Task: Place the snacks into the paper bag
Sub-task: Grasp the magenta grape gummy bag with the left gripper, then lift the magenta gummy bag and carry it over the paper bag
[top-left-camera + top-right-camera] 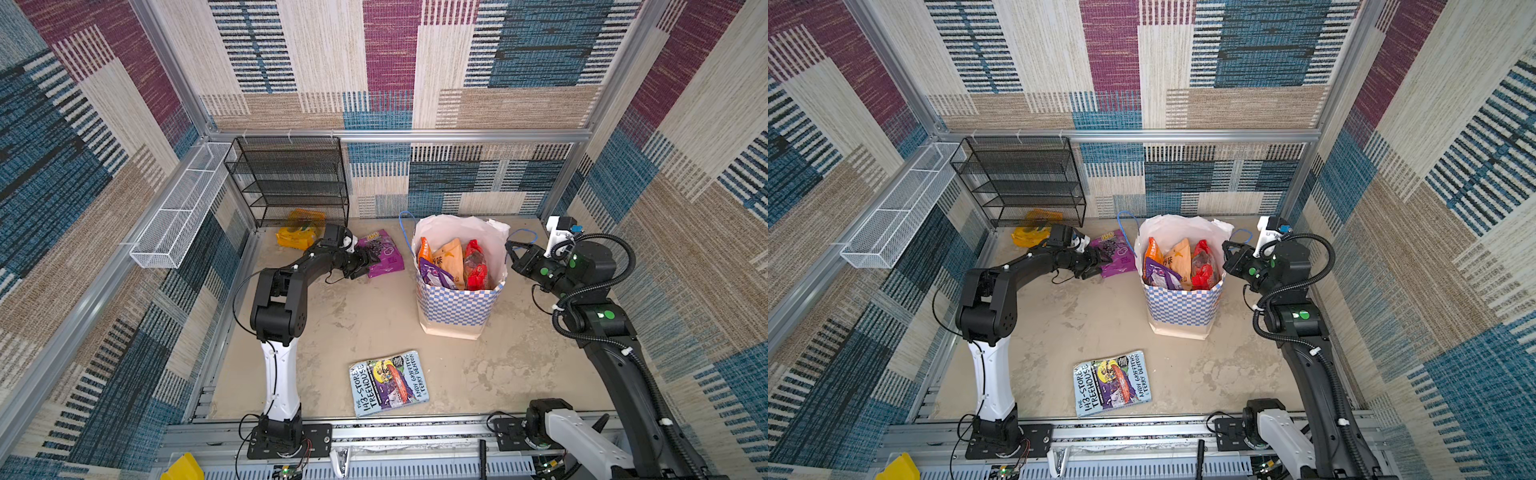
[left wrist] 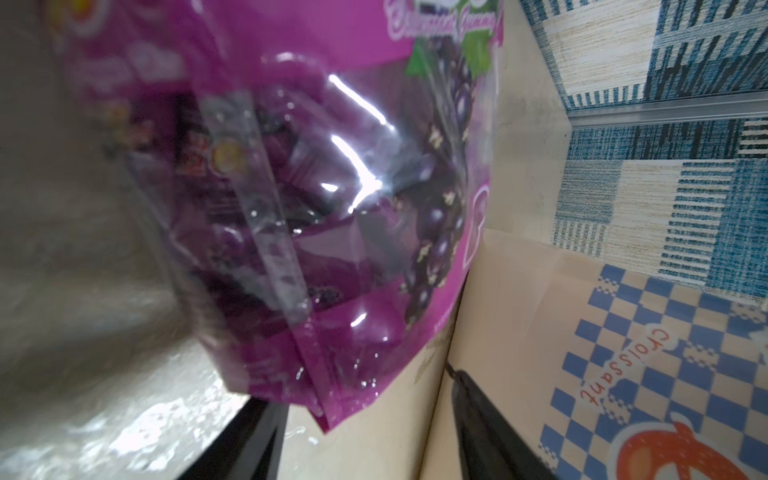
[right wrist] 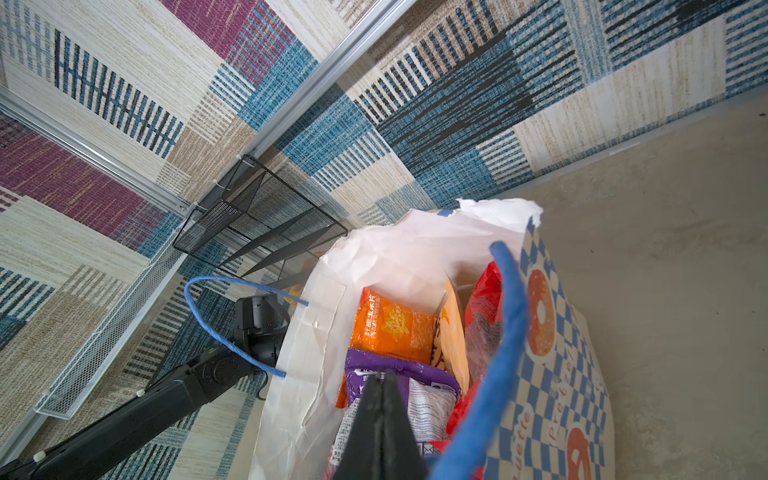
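A purple grape snack packet lies on the floor left of the paper bag. My left gripper is open at the packet's near edge. In the left wrist view the packet has its corner between the spread fingers of that gripper. Orange, pale orange, red and purple snacks stand inside the bag. A yellow packet lies by the rack. My right gripper is shut at the bag's right rim, beside the blue cord handle.
A black mesh rack stands at the back left, with an orange packet behind its mesh. A white mesh basket hangs on the left wall. A blue Treehouse book lies near the front edge.
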Tool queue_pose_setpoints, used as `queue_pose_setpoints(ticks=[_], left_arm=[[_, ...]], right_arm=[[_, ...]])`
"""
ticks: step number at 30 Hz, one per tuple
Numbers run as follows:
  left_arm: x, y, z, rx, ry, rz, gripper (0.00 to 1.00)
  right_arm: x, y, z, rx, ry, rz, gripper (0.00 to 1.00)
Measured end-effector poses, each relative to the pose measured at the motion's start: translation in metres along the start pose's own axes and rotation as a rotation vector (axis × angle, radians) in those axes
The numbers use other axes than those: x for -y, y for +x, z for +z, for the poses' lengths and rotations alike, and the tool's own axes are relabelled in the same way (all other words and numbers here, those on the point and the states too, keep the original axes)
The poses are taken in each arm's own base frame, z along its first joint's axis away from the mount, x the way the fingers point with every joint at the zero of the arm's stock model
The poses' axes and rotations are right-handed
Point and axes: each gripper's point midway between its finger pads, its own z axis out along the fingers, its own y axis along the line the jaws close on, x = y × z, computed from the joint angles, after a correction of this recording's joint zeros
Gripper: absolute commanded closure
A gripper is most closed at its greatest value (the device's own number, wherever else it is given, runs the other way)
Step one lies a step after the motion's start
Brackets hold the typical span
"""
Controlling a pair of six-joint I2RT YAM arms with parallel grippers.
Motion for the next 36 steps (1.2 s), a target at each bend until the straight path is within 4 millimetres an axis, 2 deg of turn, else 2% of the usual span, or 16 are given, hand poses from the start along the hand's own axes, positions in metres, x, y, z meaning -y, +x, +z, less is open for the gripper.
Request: queue_pose_setpoints(ticks=[5,10,12,17,20,25,29,36], left_arm=[[-0.003,-0.005,0.008,-0.002,0.0,-0.005,0.57],[-0.007,-0.007,0.018,-0.013,0.015,-0.025,0.75],[-0.006,-0.009,0.019,-0.008,0.025,-0.03,0.85],[0.0,-0.012,0.016,0.017,0.054,-0.07,0.97],[0.013,-0.011,0.003,0.029,0.093,-0.091,1.0],[0.046,-0.013,-0.032,0.086,0.188,-0.114,1.0],[0.061,-0.013,-0.061,0.132,0.226,-0.119,1.0],[0.089,0.0,-0.112,0.189,0.27,-0.096,1.0]], right_arm=[[-0.001,0.0,-0.001,0.001,-0.002,-0.001,0.99],[-0.001,0.0,-0.002,-0.001,-0.002,0.0,0.99],[-0.002,0.0,-0.002,-0.001,-0.002,0.0,0.99],[-0.003,0.0,-0.004,0.002,-0.003,-0.002,0.99],[-0.003,0.0,-0.005,0.003,-0.003,-0.009,0.99],[-0.003,0.0,-0.005,0.003,-0.004,-0.009,0.99],[-0.003,0.0,-0.004,0.001,-0.003,-0.008,0.99],[-0.002,0.0,-0.004,-0.001,-0.002,-0.007,0.99]])
